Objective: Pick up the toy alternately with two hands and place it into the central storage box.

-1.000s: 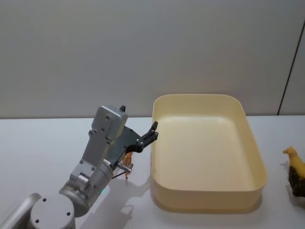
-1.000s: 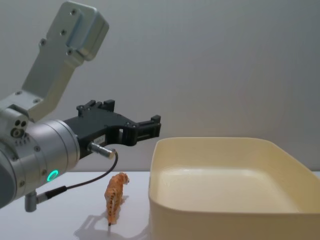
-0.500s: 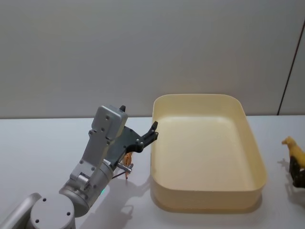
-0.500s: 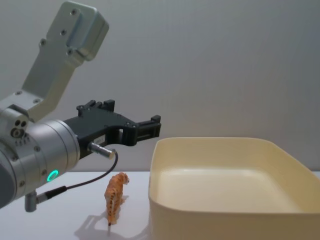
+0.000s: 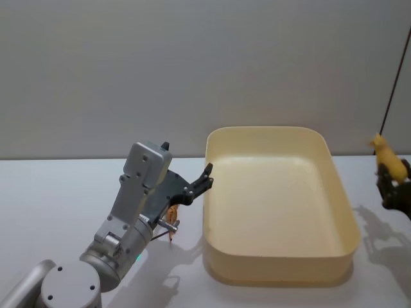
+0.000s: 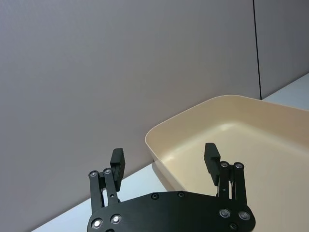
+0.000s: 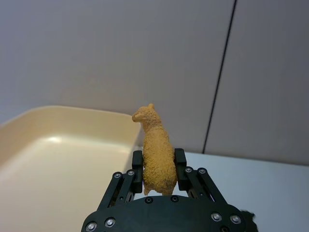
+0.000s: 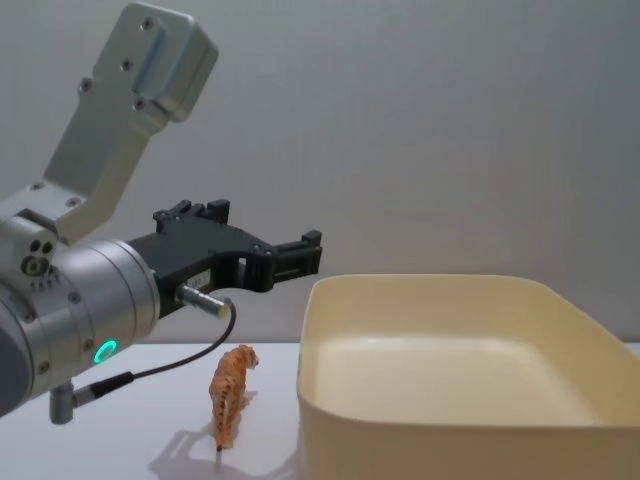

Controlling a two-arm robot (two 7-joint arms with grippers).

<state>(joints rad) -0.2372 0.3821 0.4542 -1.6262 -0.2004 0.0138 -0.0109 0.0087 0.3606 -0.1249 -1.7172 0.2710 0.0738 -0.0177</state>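
Note:
My right gripper (image 7: 159, 166) is shut on a yellow-tan woolly llama toy (image 7: 155, 153), held up in the air at the far right, just beyond the right wall of the cream-yellow central storage box (image 5: 340, 192). The same toy (image 5: 389, 155) shows above the table in the head view. My left gripper (image 6: 165, 162) is open and holds nothing; it hovers by the box's left rim (image 8: 310, 300). An orange spotted toy animal (image 8: 230, 392) stands on the table below the left gripper (image 8: 290, 255), close to the box's left wall. The box (image 6: 251, 140) holds nothing.
The bulky silver-grey left arm (image 8: 80, 300) with a green ring light fills the near left. A black cable loops from it above the orange toy. The white table (image 5: 58, 199) runs to a grey back wall.
My right gripper has lifted the llama toy off the table and carried it upward and slightly toward the box. The left arm and the orange toy have not moved.

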